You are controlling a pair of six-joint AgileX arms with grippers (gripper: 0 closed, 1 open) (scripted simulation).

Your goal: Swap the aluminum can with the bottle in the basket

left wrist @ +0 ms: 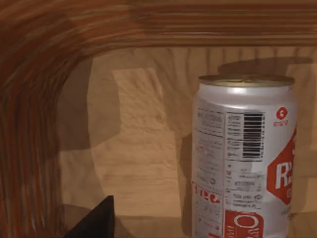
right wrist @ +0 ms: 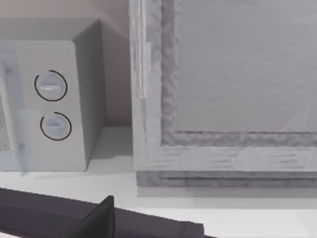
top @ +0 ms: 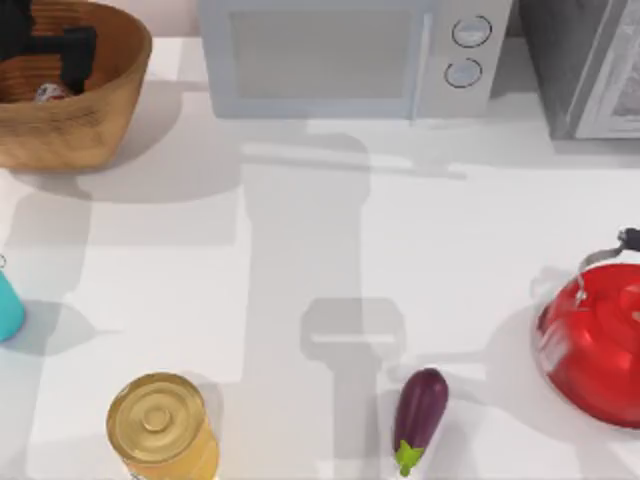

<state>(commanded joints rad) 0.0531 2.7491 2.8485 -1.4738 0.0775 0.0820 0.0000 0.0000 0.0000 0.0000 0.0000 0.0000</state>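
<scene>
One basket [top: 90, 110] sits far left in the top view, with the left gripper [top: 55, 50] down inside it above the can [top: 48, 93]; whether its fingers are parted I cannot tell. At the left edge lies the bottle [top: 8, 308]. The left wrist view has the can [left wrist: 245, 158] lying on its side on the basket [left wrist: 44, 99] floor. The right wrist view faces a microwave [right wrist: 54, 99].

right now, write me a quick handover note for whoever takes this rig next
Left gripper: down inside the basket at the top view's far left; finger state unclear.
Right arm: parked, its wrist camera facing the microwave.
Aluminum can: on its side on the basket floor, apart from the one left fingertip in view.
Bottle: on the table at the left edge, outside the basket.
Done: nothing swapped yet.
Left: take the can out and put the bottle in the basket.
</scene>
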